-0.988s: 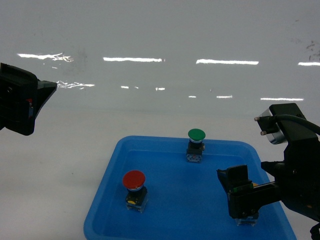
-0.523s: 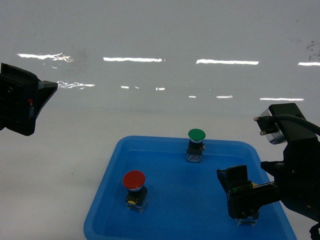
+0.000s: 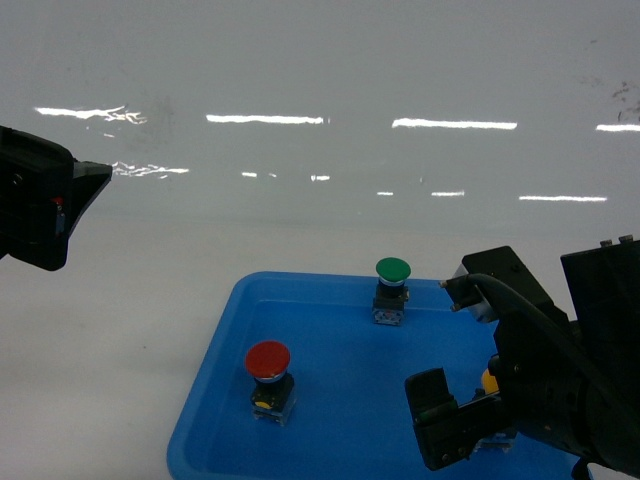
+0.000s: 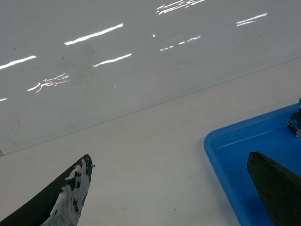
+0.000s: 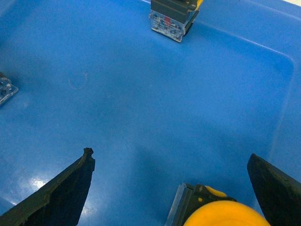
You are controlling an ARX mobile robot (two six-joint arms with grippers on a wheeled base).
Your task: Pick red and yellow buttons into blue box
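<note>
The red button [image 3: 268,360] stands upright at the left of a shallow blue tray [image 3: 330,300]. Only a sliver of the yellow button [image 3: 489,381] shows in the head view, behind my right gripper [image 3: 462,425]. In the right wrist view its yellow cap [image 5: 225,215] sits low between the two spread fingers [image 5: 70,188], touching neither. My right gripper [image 5: 169,155] is open. My left gripper [image 3: 40,210] hangs far left over the white table, open [image 4: 169,157] and holding nothing. The blue box is out of view.
A green-capped button [image 3: 393,270] stands at the tray's far side. The right wrist view shows another switch base [image 5: 171,21] ahead and a clear base corner [image 5: 5,89] at the left edge. A tray corner [image 4: 221,146] lies right of my left gripper.
My right arm has shifted left and nearer in the head view, and the yellow cap now peeks out behind it. The left arm and the other buttons have not moved.
</note>
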